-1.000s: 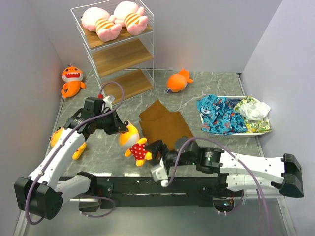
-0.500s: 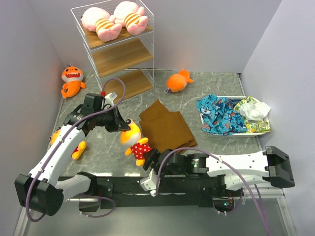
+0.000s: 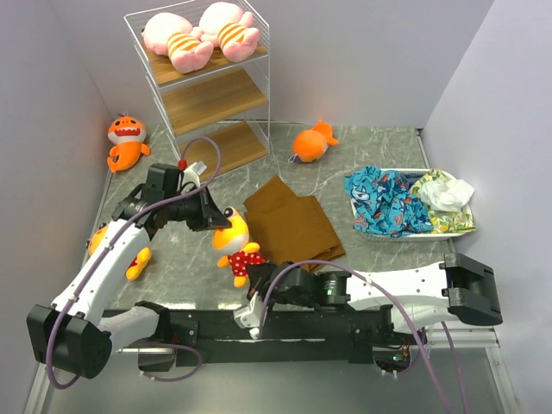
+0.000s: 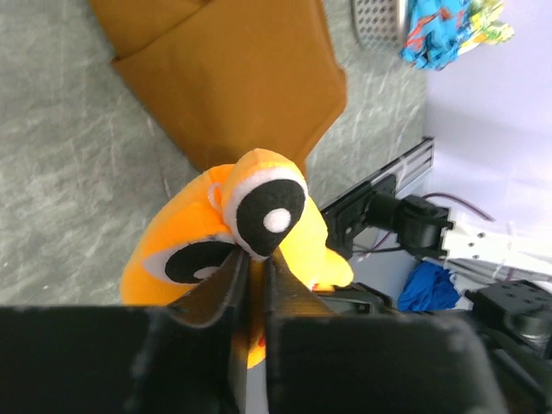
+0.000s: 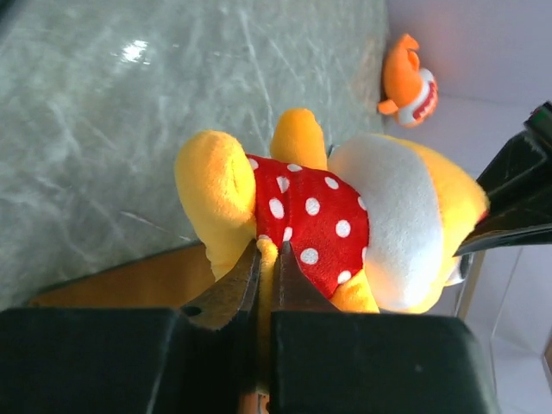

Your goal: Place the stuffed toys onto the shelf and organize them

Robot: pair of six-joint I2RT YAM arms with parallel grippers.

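A yellow stuffed toy (image 3: 235,247) in a red polka-dot outfit hangs between both arms near the table's front. My left gripper (image 3: 213,222) is shut on its head (image 4: 194,216), plush squeezed between the fingers (image 4: 226,289). My right gripper (image 3: 258,275) is shut on a yellow nub at the toy's lower body (image 5: 319,216). Two pink striped toys (image 3: 200,36) lie on the top board of the white wire shelf (image 3: 211,99). One orange shark (image 3: 127,141) lies left of the shelf, another (image 3: 312,142) to its right. A second yellow toy (image 3: 131,256) lies partly hidden under my left arm.
A folded brown cloth (image 3: 291,222) lies just right of the held toy. A white tray (image 3: 390,239) with a colourful fabric pile (image 3: 395,203) sits at the right. Walls close in on the left, back and right.
My right arm swung left along the front edge and its gripper shut on the toy's lower body. The left gripper kept the head and shifted slightly.
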